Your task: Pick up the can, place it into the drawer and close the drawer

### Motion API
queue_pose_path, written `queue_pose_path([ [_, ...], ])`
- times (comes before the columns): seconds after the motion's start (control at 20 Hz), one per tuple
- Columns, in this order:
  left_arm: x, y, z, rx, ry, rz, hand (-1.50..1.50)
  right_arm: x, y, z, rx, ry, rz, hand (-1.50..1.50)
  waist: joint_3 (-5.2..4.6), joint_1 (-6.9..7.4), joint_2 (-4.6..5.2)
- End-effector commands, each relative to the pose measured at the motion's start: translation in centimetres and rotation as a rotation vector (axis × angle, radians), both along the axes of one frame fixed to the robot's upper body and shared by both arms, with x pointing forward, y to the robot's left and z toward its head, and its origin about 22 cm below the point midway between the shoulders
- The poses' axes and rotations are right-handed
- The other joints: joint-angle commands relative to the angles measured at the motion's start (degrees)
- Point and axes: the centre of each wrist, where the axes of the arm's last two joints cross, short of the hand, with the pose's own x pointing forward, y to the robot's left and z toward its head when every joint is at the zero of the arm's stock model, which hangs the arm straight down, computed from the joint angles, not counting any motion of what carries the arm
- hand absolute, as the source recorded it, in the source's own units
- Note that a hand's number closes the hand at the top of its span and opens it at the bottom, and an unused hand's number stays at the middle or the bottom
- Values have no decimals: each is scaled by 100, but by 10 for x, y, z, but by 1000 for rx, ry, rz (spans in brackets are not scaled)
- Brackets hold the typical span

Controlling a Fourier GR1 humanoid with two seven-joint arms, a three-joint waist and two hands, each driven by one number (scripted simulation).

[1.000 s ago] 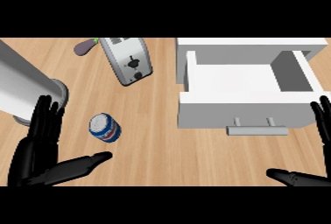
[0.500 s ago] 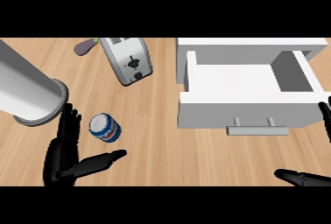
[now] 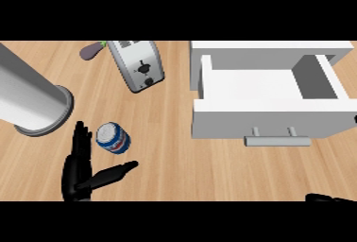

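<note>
Left hand (image 3: 78, 174) has slid right, closer to the can (image 3: 111, 138) | fingers spread, holding nothing | can stands on counter (image 3: 174, 160) just right of fingers | drawer (image 3: 268, 99) open

One head view looks steeply down on the counter (image 3: 174, 160), seemingly from fairly close

One can (image 3: 112, 138), one open drawer (image 3: 268, 97), one toaster (image 3: 137, 64), one eggplant (image 3: 91, 50), one grey cylinder (image 3: 28, 102), two robot hands (image 3: 82, 168).
</note>
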Motion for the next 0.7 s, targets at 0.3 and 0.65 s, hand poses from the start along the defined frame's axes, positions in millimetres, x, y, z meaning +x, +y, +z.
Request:
queue_pose_path([
  [0.3,8,-9,-40,8,46,-2,-150,1,-8,9,-1,-9,-3,-150,1,1,0],
  [0.65,33,40,-60,-43,57,58,-150,-3,-1,18,-11,16,4,-150,-1,-3,2],
])
